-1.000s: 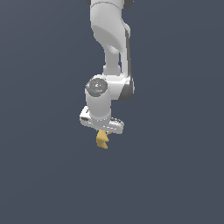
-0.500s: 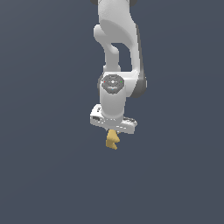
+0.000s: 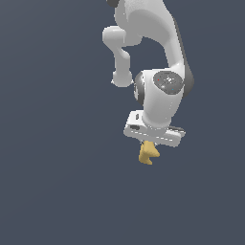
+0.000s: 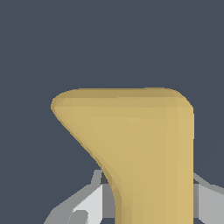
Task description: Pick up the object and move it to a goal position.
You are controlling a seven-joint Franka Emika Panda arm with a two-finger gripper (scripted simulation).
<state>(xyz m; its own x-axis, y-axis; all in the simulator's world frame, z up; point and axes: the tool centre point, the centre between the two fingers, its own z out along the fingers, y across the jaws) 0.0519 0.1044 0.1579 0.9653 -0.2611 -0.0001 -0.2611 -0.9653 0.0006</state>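
Note:
The object [image 3: 148,153] is a small mustard-yellow jagged lump. It hangs from under my white gripper [image 3: 150,145] in the exterior view, lifted above the dark grey ground. My fingers are hidden behind the object there. In the wrist view the object [image 4: 144,144] fills much of the frame, with my grey fingers [image 4: 92,201] closed against it on either side. The gripper is shut on the object.
The white arm [image 3: 158,52] rises from the gripper toward the top of the exterior view. Only flat dark grey ground [image 3: 57,182] shows around it. No goal marker is visible.
The arm has carried the object toward the exterior view's right and a little lower in the picture, and the wrist has turned. The object stays held.

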